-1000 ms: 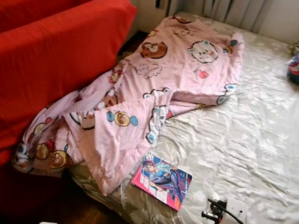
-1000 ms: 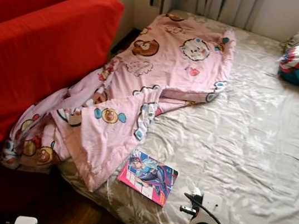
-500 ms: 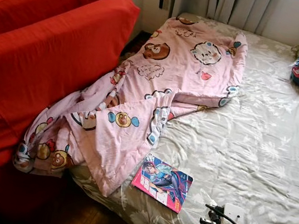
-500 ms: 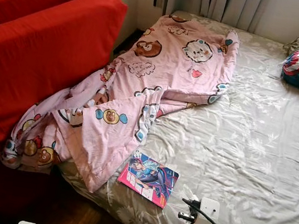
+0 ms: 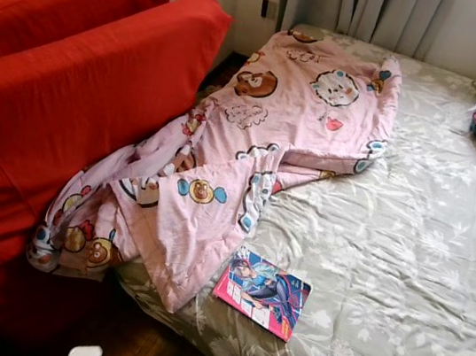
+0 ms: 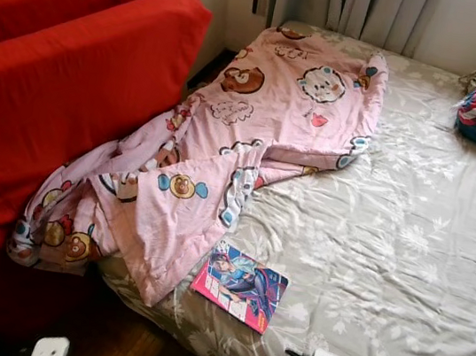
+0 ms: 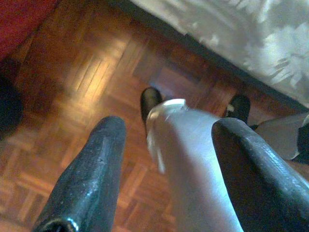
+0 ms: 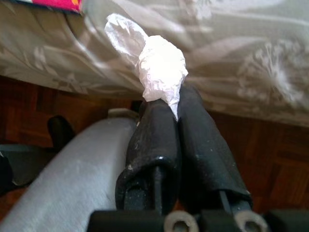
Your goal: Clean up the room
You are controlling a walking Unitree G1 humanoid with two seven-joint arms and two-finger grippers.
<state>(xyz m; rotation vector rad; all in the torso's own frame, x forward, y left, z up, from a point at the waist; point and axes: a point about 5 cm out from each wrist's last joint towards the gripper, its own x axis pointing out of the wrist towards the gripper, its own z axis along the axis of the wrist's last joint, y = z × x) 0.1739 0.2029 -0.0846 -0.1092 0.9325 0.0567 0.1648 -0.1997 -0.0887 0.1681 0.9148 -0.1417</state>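
Right pincer (image 8: pixel 166 113) is clamped fully closed on a crumpled white tissue wad (image 8: pixel 157 65), held low beside the edge of the bed with the grey floral sheet (image 5: pixel 425 242), above the parquet floor (image 7: pixel 82 82). The wad's long axis runs in line with the fingers, its loose tail pointing away from the wrist. Left pincer (image 7: pixel 166 145) hangs idle, spread wide and empty.

Judgement: carry-to-disposal step. Maintain the squeeze and move steadily; the grip covers just the wad's base and could slip.

Head stereo pair looking down, sharing bed (image 5: pixel 424 251); wrist cameras aiming close along fingers toward parquet floor (image 7: pixel 72 82).
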